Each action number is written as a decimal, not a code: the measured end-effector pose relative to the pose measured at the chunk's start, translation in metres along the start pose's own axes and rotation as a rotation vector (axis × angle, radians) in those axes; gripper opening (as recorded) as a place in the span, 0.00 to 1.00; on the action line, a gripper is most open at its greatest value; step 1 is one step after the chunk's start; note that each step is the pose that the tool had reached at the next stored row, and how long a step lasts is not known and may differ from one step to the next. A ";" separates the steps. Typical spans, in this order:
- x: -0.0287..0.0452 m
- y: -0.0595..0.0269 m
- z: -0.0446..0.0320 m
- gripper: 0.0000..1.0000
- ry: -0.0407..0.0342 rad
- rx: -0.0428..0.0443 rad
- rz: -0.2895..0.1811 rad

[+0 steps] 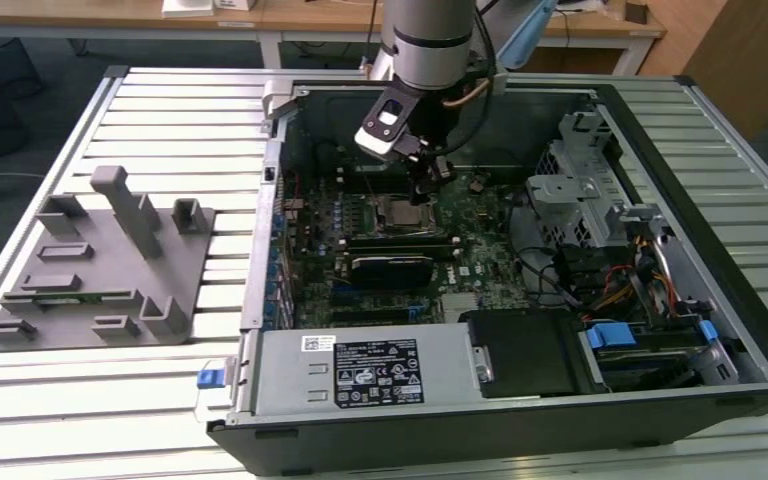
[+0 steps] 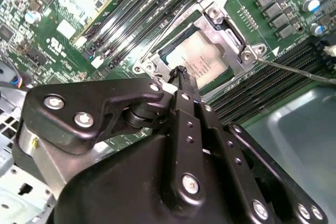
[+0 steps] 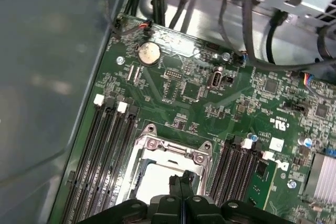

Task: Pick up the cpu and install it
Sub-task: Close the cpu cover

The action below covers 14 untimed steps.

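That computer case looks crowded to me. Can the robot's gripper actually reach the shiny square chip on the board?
Probably yes. The gripper hangs just above the cpu, whose silver top lies bare in its socket; nothing crosses between them. Its fingers look shut, though.

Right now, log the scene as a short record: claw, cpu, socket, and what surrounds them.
claw: shut, tips together over one edge of the cpu; contact cannot be told
cpu: lying flat inside the socket frame, not gripped
socket frame: silver metal, on the green motherboard, memory slots on both sides
motherboard: inside the open computer case
computer case: lying on the slatted table
grey fixture: on the table, at the exterior view's left of the case
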<state>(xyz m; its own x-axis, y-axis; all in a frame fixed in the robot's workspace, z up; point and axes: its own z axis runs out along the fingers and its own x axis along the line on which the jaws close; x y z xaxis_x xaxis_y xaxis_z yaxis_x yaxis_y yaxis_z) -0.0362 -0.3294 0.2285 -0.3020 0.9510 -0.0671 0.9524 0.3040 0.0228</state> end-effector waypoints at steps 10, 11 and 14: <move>0.0000 0.0000 0.0000 0.11 -0.0036 -0.0058 -0.116; 0.0000 0.0000 0.0000 0.11 -0.0038 -0.0065 -0.128; 0.0000 0.0000 0.0000 0.11 -0.0045 -0.0085 -0.164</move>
<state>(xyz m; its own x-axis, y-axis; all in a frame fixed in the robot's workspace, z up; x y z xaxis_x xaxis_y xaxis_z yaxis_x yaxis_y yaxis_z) -0.0362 -0.3294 0.2285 -0.4533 0.8882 -0.0751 0.8899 0.4558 0.0196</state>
